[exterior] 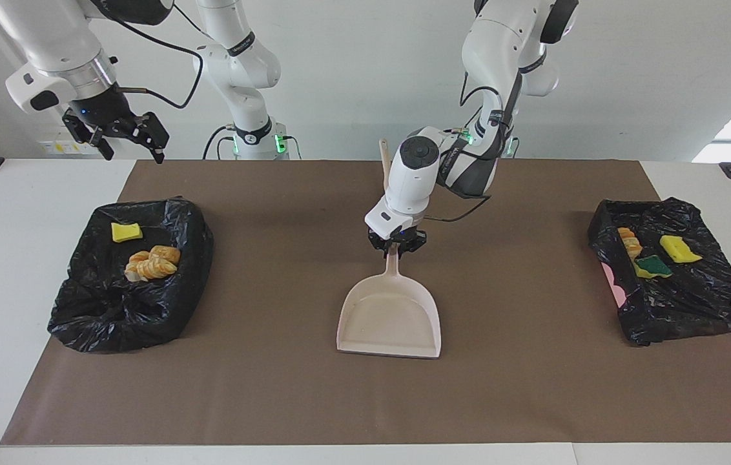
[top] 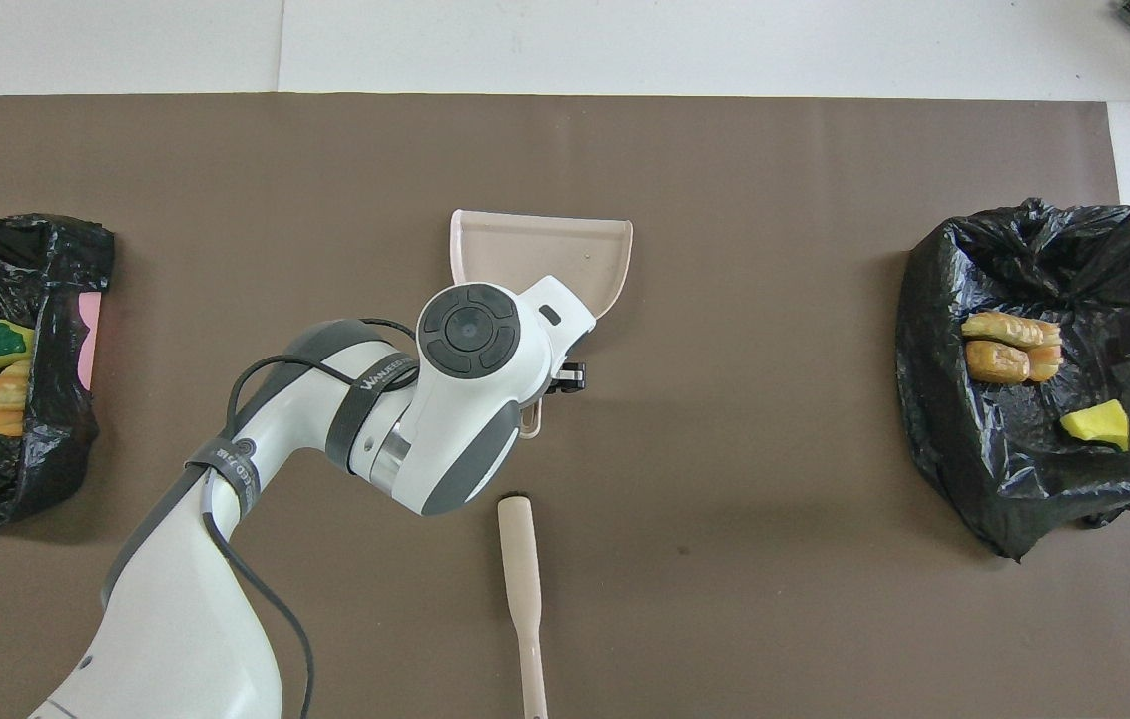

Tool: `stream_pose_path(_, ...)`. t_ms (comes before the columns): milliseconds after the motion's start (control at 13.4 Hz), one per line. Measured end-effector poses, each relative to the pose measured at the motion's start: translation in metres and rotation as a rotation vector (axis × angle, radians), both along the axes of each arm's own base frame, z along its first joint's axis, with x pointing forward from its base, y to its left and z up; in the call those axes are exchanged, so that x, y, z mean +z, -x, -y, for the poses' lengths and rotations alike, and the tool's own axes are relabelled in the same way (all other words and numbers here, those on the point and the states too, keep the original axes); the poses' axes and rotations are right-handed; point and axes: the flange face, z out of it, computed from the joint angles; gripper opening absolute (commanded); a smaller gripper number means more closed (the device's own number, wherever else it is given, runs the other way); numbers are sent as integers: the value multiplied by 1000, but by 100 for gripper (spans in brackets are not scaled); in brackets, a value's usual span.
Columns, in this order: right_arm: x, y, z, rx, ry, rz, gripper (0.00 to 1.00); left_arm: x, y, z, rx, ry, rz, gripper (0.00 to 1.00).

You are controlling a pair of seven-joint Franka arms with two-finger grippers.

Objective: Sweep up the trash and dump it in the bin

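dustpan (exterior: pixel 390 316): flat on the brown mat at mid-table, empty, likely light stiff plastic, best gripped by its thin handle | trash (exterior: pixel 152 261): small soft scraps, already in both black bags (exterior: pixel 126 284) | left gripper (exterior: pixel 395 245): low at the handle, arm bent down; jaws' grip unclear | right gripper (exterior: pixel 125 132): raised, jaws spread, waiting.

Hidden and cut-off parts

The left arm's wrist covers the dustpan (top: pixel 565 255) handle; the brush (top: pixel 522 589) runs off the overhead view's bottom edge.
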Motion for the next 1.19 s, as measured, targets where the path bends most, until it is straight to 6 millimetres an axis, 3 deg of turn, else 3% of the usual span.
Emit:
stream_pose_path(149, 0, 0, 0, 0, 0, -1, 100, 19, -15, -22, 40, -3, 7, 100)
stream_pose_path(298, 0, 0, 0, 0, 0, -1, 100, 46, -28, -58, 90, -21, -1, 100)
stream_pose_path(521, -1, 0, 0, 0, 0, -2, 100, 91, -46, -127, 151, -39, 7, 100)
stream_pose_path(745, -2, 0, -2, 4, 0, -5, 100, 124, -52, -203, 145, -71, -25, 100)
stream_pose_path(893, -2, -2, -17, 31, 0, 0, 100, 141, -50, -247, 117, -85, -48, 100)
stream_pose_path(1191, -10, -8, -51, 53, 2, -2, 100, 154, -46, -311, 66, -93, -66, 100)
